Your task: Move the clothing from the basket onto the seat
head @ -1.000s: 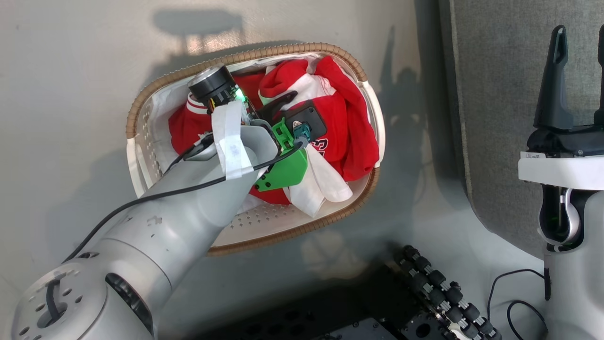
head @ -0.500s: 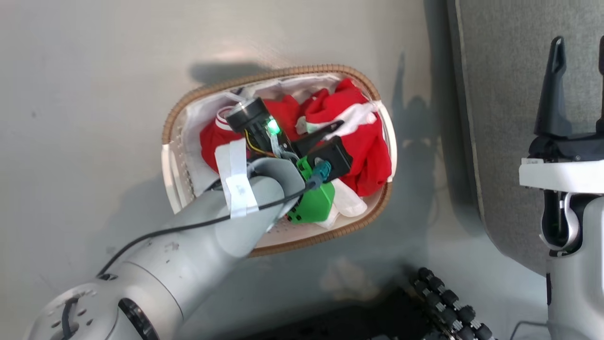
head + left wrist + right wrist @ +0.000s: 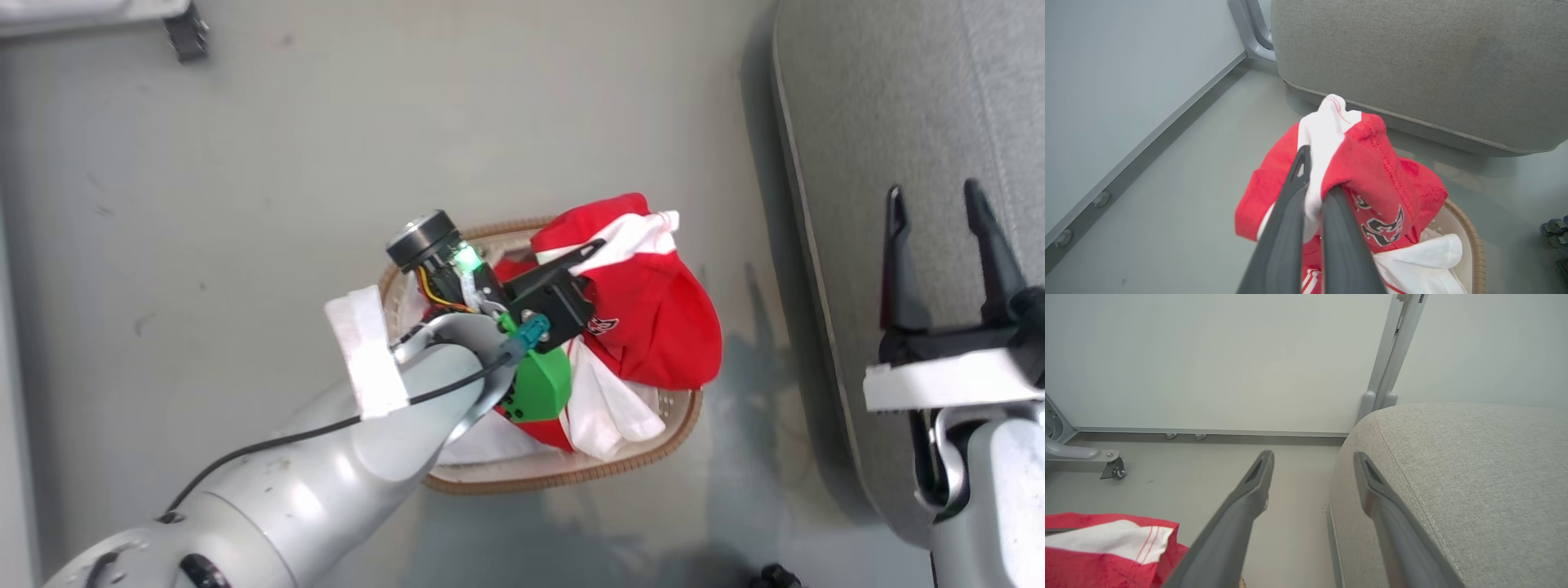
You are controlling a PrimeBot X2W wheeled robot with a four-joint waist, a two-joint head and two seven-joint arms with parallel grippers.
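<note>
Grey floor (image 3: 245, 163), pale wall behind it in the wrist views. The basket (image 3: 563, 480) stands on the floor at lower centre of the head view. The grey seat (image 3: 914, 98) runs down the right side, with a strip of bare floor between the two.

Left end effector (image 3: 1312, 179): fingers pressed together, pinching a white-and-red fold of the clothing (image 3: 661, 327). The bundle hangs from that pinch above the basket rim, bulging out past the rim toward the seat. Its logo shows just right of the wrist. Other white cloth lies in the basket at lower centre. Red striped cloth lies beneath in the left wrist view; you cannot tell whether it is the same garment or a second one.

Right end effector (image 3: 933, 192): fingers spread wide, nothing between them, hanging over the seat's near edge at right of frame.

Step in hand, as judged: lift-out. The grip is made and the load is partly clear of the basket, with nothing on the seat yet.

The next move calls for more height first, until the held red garment clears the rim. Then carry the bundle across the floor gap to frame right, well over the seat cushion, before you let go. Watch the basket: it looks light, and a snagged hem could drag it.
</note>
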